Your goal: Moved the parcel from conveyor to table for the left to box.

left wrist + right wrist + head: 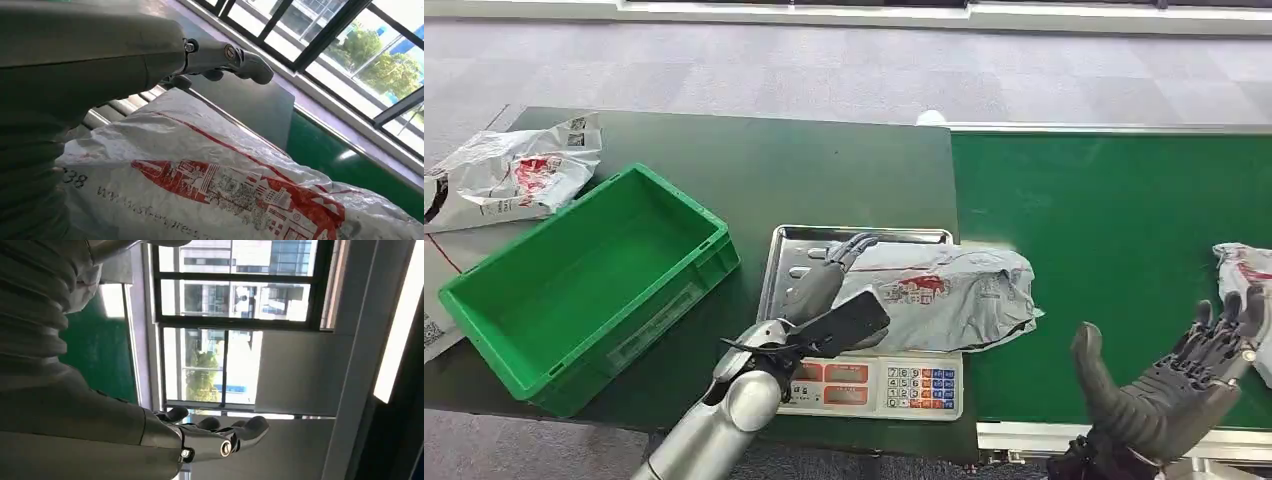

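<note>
Right hand (1169, 385) is held open and empty near the conveyor (1114, 200), clear of the handover. Left hand (829, 275) is laid open over the parcel (944, 295) on the scale tray (789, 250), nothing gripped yet, presumably ahead of boxing into the green crate (574, 290).

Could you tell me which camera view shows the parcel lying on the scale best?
The head view: it shows the whole parcel lying across the scale tray, with the left hand at its end. The left wrist view gives a close-up of the crinkled wrapper and red print. I cannot make it out in the right wrist view.
</note>
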`<state>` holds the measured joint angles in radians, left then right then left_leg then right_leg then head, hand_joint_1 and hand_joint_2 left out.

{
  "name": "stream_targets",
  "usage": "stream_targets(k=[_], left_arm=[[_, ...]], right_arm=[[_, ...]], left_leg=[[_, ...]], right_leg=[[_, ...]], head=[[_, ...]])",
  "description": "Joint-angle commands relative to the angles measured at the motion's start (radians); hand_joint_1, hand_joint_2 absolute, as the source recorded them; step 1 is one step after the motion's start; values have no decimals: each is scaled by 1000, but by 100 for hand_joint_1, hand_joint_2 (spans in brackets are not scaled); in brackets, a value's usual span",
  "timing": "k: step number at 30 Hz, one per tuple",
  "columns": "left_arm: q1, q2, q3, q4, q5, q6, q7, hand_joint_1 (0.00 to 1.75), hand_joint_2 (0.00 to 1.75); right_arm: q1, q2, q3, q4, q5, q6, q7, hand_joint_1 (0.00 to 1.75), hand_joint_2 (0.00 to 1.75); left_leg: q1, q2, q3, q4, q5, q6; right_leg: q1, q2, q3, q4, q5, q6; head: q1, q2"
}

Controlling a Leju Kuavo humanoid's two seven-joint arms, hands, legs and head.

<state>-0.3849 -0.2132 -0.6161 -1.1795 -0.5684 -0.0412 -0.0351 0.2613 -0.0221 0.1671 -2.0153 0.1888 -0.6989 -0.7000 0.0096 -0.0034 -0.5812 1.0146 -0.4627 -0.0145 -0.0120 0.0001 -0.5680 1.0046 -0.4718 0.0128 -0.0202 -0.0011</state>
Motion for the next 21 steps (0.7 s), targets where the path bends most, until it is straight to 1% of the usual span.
stream_targets(k=[1, 3, 4, 5, 6, 7, 10, 11, 12, 14, 15, 16, 17, 18, 21], left_arm=[[-83, 10, -93, 99, -70, 79, 19, 0, 175], [-113, -9, -115, 145, -143, 123, 67, 0, 175], [-140, -20, -142, 198, -247, 188, 127, 0, 175], [-127, -49, -133, 231, -324, 230, 184, 0, 175], [-125, -62, -133, 256, -369, 250, 204, 0, 175], [-137, -71, -138, 300, -463, 266, 266, 0, 175], [-145, -81, -117, 343, -475, 277, 252, 0, 175], [-156, -90, -104, 380, -499, 244, 274, 0, 175], [-161, -105, -77, 417, -498, 202, 270, 2, 175], [-169, -132, -36, 490, -474, 140, 238, 28, 175], [-166, -136, -31, 512, -412, 77, 218, 38, 175], [-215, -136, -72, 580, -429, 51, 185, 68, 175], [-230, -136, -84, 609, -429, 56, 181, 175, 175], [-241, -136, -104, 635, -422, 55, 182, 175, 175], [-242, -136, -142, 666, -437, 113, 203, 175, 175]], right_arm=[[-33, 23, -31, 1, -34, 1, 2, 0, 175], [-53, 34, -28, -7, -27, 1, 2, 0, 175], [-68, 39, -24, -13, -35, 1, 2, 0, 175], [-68, 45, -26, -20, -35, 1, 2, 0, 175], [-67, 46, -24, -23, -33, 1, 2, 0, 175], [-74, 53, -27, -36, -21, 1, 2, 0, 175], [-77, 55, -26, -34, -18, 1, 2, 0, 175], [-78, 60, -28, -37, -23, 1, 2, 0, 175], [-83, 72, -40, -43, -20, 1, 2, 0, 175], [-86, 86, -58, -55, -20, 1, 2, 0, 175], [-89, 96, -73, -68, -29, 1, 2, 0, 175], [-99, 99, -78, -74, -38, 1, 2, 0, 175], [-100, 104, -83, -75, -29, 1, 2, 0, 175], [-93, 114, -88, -85, -6, 1, 2, 0, 175], [-71, 132, -91, -109, 17, 1, 2, 0, 175]], left_leg=[[0, -1, 1, -1, 1, 0], [0, -1, -1, 0, 1, 0], [0, -2, -1, -1, 2, 1], [0, -2, -2, 0, 1, 1], [-1, -2, -1, -1, 2, 1], [-1, -2, 0, -1, 1, 1], [-1, -1, 1, -2, 1, 1], [-1, -1, 1, -3, 2, 1], [0, -1, 1, -1, 1, 1], [0, -1, 1, 0, 1, 1], [-1, -1, 1, -1, 1, 1], [-1, -1, 2, -4, 2, 1], [-1, -1, 1, -1, 1, 1], [-1, -2, 1, -1, 2, 1], [0, -2, 1, -1, 1, 1]], right_leg=[[0, -1, 1, -1, 1, -1], [0, -2, 0, 0, 0, 0], [0, -2, 0, 0, 1, -1], [0, -3, -1, 0, 1, 0], [0, -3, 0, -1, 1, -1], [-1, -2, 1, -1, 1, 0], [-1, -2, 2, -2, 1, 0], [-1, -2, 2, -3, 2, 0], [-1, -1, 2, -1, 1, 0], [-1, -1, 1, 0, 1, 0], [-1, -1, 2, -1, 1, 0], [-1, -1, 2, -3, 2, -1], [-1, -2, 2, 0, 1, 0], [-1, -2, 2, -1, 2, 0], [-1, -2, 2, -1, 1, 0]], head=[[0, 0], [0, 0], [0, 0], [0, 0], [0, 0], [0, 0], [0, 0], [0, 0], [0, 0], [0, 0], [0, 0], [0, 0], [0, 0], [0, 0], [0, 0]])
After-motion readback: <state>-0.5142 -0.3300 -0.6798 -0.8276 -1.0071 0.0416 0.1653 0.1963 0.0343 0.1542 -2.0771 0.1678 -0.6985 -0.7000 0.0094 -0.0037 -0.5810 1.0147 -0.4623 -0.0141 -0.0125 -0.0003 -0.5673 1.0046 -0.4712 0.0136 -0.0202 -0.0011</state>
